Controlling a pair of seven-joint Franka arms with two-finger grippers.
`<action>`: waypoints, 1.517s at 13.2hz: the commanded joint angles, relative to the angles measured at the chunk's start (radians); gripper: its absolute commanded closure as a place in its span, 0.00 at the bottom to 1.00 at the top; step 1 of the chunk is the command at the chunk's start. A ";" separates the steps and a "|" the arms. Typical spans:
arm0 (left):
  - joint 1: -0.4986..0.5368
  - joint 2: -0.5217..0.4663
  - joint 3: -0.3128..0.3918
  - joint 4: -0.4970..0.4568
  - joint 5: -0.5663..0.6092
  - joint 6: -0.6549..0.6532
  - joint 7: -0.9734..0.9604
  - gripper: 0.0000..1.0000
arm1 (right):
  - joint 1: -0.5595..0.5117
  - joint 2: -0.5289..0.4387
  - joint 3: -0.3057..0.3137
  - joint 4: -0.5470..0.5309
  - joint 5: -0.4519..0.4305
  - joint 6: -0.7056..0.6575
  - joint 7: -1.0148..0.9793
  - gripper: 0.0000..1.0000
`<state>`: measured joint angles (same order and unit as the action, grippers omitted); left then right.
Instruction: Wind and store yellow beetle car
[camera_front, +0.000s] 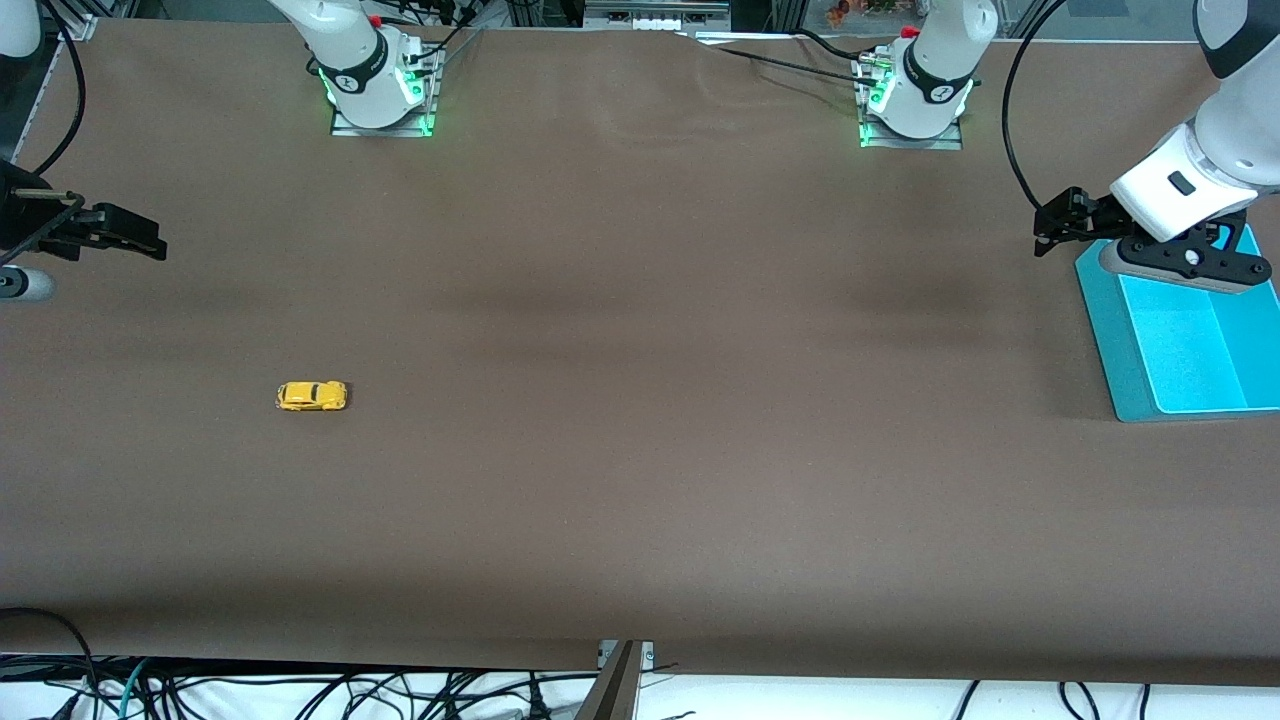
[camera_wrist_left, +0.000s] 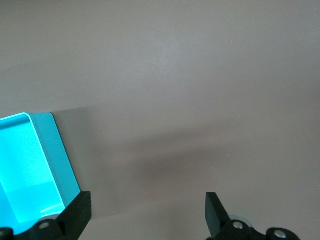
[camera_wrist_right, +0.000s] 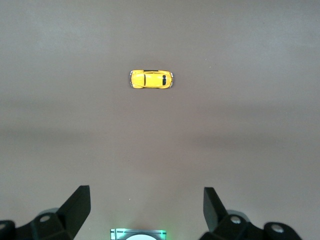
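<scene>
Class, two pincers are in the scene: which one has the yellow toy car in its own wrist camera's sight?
The right pincer: its wrist view shows the yellow beetle car; the left pincer sees only the teal bin and table.

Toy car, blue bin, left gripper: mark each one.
Toy car (camera_front: 312, 396), front view, on its yellow roof.
Blue bin (camera_front: 1108, 345), front view, on its outer side wall.
Left gripper (camera_wrist_left: 148, 212), left wrist view, midway between its open fingertips.
</scene>
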<state>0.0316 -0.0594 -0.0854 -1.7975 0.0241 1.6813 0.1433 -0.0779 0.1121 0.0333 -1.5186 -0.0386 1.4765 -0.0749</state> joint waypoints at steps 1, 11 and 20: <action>0.011 0.006 -0.011 0.021 0.013 -0.020 -0.002 0.00 | -0.005 0.004 0.002 0.020 -0.009 -0.007 0.003 0.00; 0.013 0.006 -0.011 0.021 0.013 -0.020 -0.002 0.00 | -0.006 0.009 0.002 0.021 -0.012 -0.007 0.003 0.00; 0.011 0.006 -0.011 0.021 0.013 -0.022 -0.002 0.00 | -0.005 0.024 0.002 0.021 -0.012 -0.007 0.003 0.00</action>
<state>0.0329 -0.0594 -0.0854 -1.7975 0.0241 1.6813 0.1433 -0.0787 0.1186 0.0322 -1.5185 -0.0433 1.4765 -0.0749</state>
